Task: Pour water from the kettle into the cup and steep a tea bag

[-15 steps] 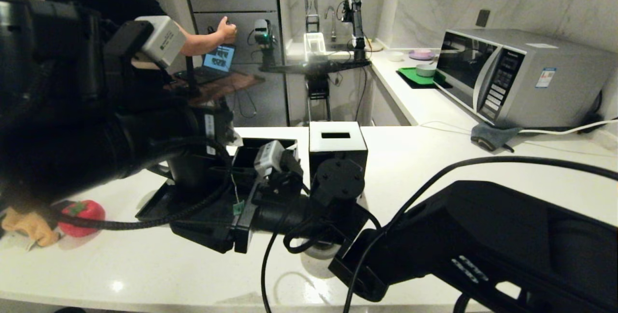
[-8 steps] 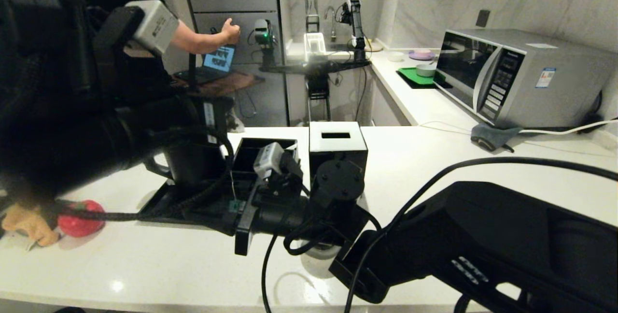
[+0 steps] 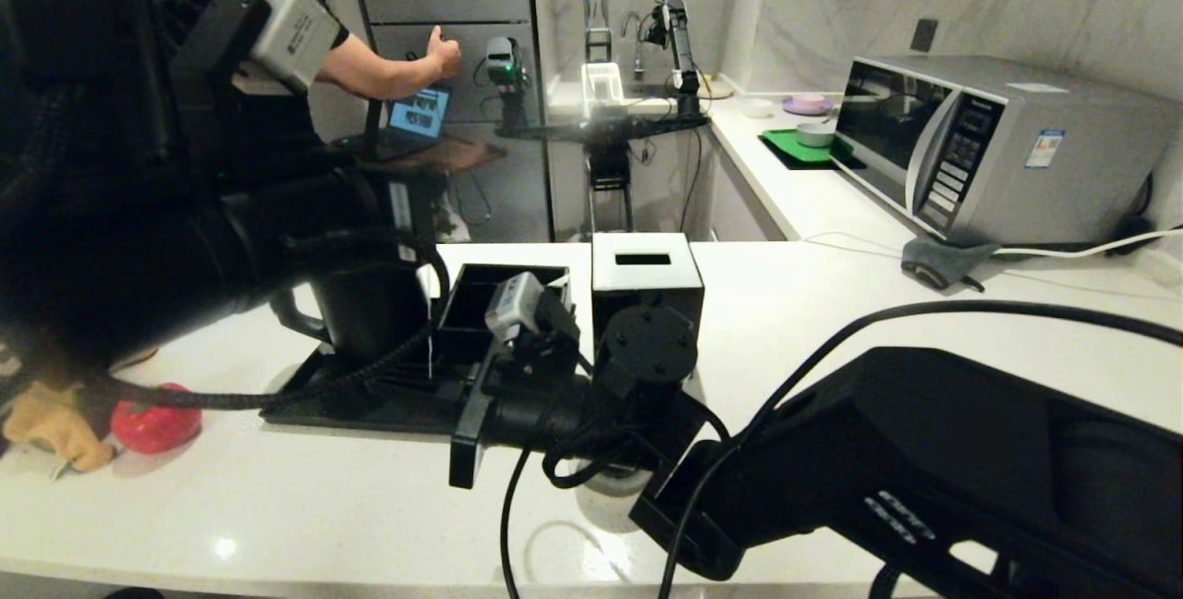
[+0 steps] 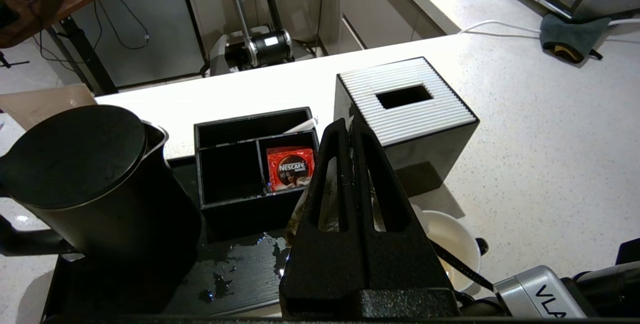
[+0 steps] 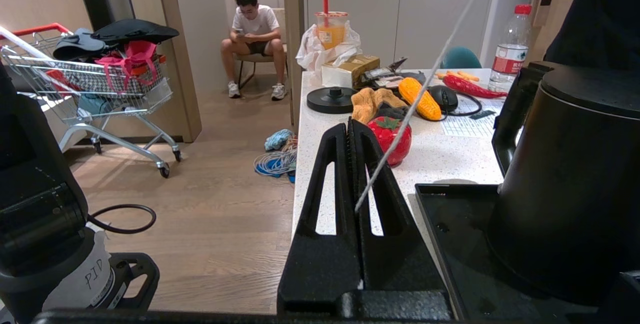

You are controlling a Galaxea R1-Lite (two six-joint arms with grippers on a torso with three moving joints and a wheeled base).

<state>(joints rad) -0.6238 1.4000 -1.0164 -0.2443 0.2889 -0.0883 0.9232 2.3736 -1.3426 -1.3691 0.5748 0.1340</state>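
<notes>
One upright kettle (image 4: 95,184) on tray (image 4: 240,279), one cup (image 4: 452,246) beside it, left gripper (image 4: 350,129) fingers closed on tea bag (image 4: 330,204), right gripper (image 5: 352,129) fingers pinching its taut slanting string (image 5: 420,89).

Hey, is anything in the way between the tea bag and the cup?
Yes. The right arm's wrist hangs over the cup, a cable crossing its mouth. The shut left gripper holds the tea bag; the shut right gripper pinches its string.

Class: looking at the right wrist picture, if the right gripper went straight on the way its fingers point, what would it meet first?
Probably the red strawberry toy just past the right gripper, though depth is unclear; the kettle stands off to one side.
</notes>
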